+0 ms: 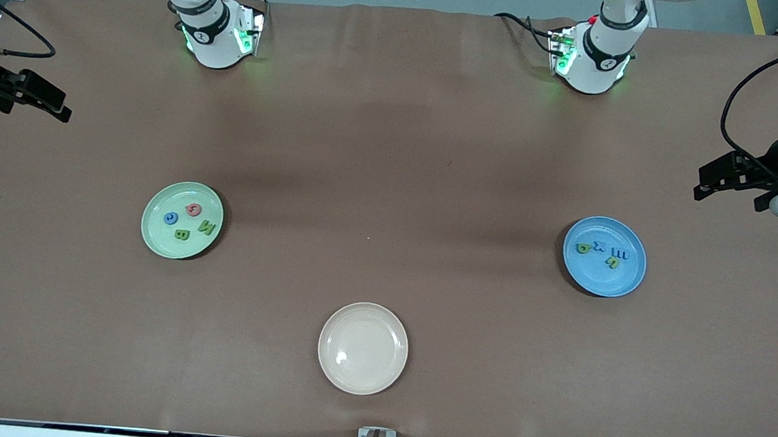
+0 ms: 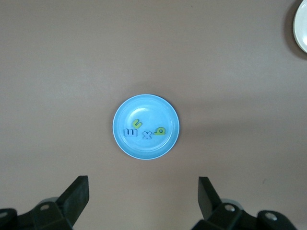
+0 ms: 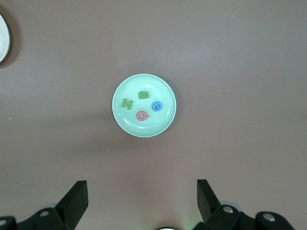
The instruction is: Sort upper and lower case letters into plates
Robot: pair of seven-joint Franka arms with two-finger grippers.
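The pale green plate (image 1: 154, 208) lies toward the right arm's end of the table. It holds a red letter (image 1: 193, 209), a blue letter (image 1: 171, 218) and two green letters (image 1: 206, 226). The blue plate (image 1: 606, 281) lies toward the left arm's end. It holds two blue letters (image 1: 619, 253) and two green letters (image 1: 584, 248). My right gripper (image 1: 64, 107) hangs open and empty high over its end of the table, looking down on the pale green plate (image 3: 144, 82). My left gripper (image 1: 727, 197) hangs open and empty high over the other end, with the blue plate (image 2: 153, 108) below it.
A cream-beige plate (image 1: 363, 348) with nothing on it sits midway between the two ends, nearer the front camera than the other plates. The arm bases (image 1: 216, 35) stand along the edge farthest from the camera. Brown tabletop lies between the plates.
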